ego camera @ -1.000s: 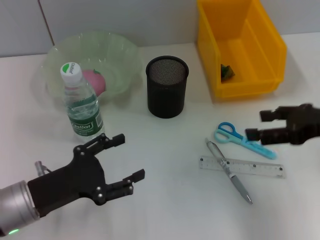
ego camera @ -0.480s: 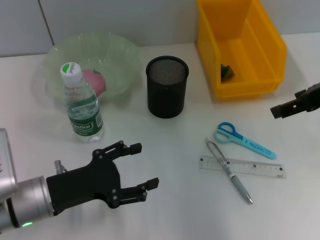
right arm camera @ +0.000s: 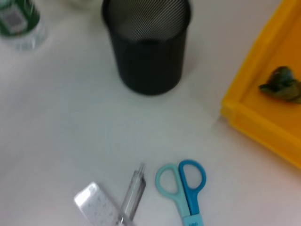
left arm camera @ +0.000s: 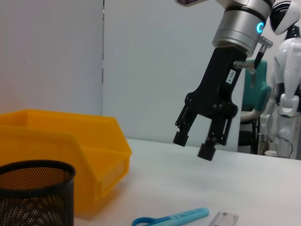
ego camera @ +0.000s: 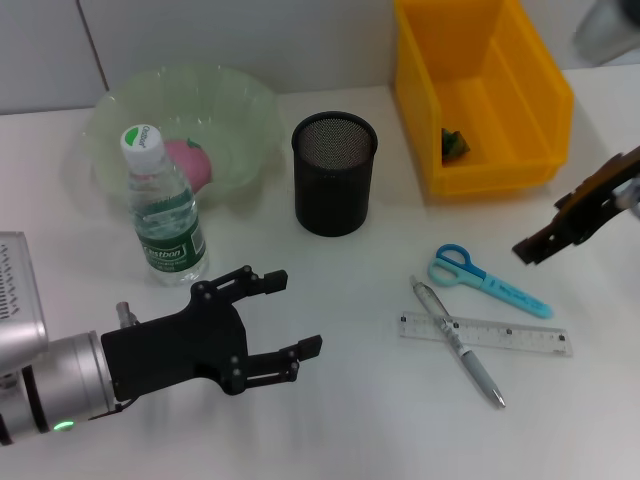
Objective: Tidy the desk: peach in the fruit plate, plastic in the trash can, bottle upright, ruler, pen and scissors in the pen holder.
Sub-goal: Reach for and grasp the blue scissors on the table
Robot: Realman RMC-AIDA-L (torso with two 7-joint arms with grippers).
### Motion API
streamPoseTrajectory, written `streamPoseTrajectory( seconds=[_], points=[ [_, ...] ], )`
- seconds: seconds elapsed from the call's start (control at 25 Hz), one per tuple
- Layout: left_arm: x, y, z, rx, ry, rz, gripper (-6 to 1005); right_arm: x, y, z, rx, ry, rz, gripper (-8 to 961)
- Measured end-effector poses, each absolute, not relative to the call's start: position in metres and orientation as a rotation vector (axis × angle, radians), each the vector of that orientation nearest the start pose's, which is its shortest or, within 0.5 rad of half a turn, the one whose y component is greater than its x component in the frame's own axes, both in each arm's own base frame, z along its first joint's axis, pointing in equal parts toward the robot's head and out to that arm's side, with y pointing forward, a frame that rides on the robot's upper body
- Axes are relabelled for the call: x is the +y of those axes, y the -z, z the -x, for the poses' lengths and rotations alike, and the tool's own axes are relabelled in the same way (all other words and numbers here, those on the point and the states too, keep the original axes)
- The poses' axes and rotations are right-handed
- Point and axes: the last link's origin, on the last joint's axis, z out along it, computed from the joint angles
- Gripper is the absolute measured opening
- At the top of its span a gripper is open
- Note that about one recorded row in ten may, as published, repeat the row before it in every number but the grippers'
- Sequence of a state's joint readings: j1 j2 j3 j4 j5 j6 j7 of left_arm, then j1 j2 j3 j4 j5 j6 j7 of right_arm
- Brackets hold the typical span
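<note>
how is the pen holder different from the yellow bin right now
The pen holder is a round black mesh cup, and no contents show in it; the yellow bin is a larger rectangular solid-walled plastic box with a small green scrap inside. The holder stands mid-desk, the bin toward the robot's right. Both sit upright, open-topped.

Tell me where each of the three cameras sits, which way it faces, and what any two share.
Head view: looks forward and down on the desk; left gripper open near the bottle, right gripper past the scissors.
Left wrist view: low, looking across the desk at the open right gripper; own fingers unseen.
Right wrist view: looks down on the pen holder; no fingers shown.
All three share pen holder, scissors, yellow bin.
</note>
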State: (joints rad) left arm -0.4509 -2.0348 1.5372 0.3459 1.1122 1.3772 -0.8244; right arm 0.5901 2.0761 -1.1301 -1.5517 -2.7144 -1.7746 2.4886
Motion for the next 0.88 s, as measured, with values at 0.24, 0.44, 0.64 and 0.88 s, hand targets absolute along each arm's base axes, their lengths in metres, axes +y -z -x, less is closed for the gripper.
streamPoseTrajectory(
  seconds=[0.24,0.44,0.64,0.88],
  points=[
    [0.286,0.077,0.255,-0.272,0.864,2.732,849,0.353,-0.044,-0.181,0.765,0.666,2.481,821],
    [0.285,0.078,0.256,-0.278,0.860,2.729,849,0.357,-0.027,-0.186,0.759,0.699,2.494,821],
    [0.285,0.078,0.257,-0.285,0.856,2.728,849,0.364,-0.014,-0.198,0.869,0.692,2.467,820],
    [0.286,0.078,0.256,-0.281,0.857,2.729,849,0.369,-0.006,-0.206,0.948,0.687,2.436,820]
  ],
)
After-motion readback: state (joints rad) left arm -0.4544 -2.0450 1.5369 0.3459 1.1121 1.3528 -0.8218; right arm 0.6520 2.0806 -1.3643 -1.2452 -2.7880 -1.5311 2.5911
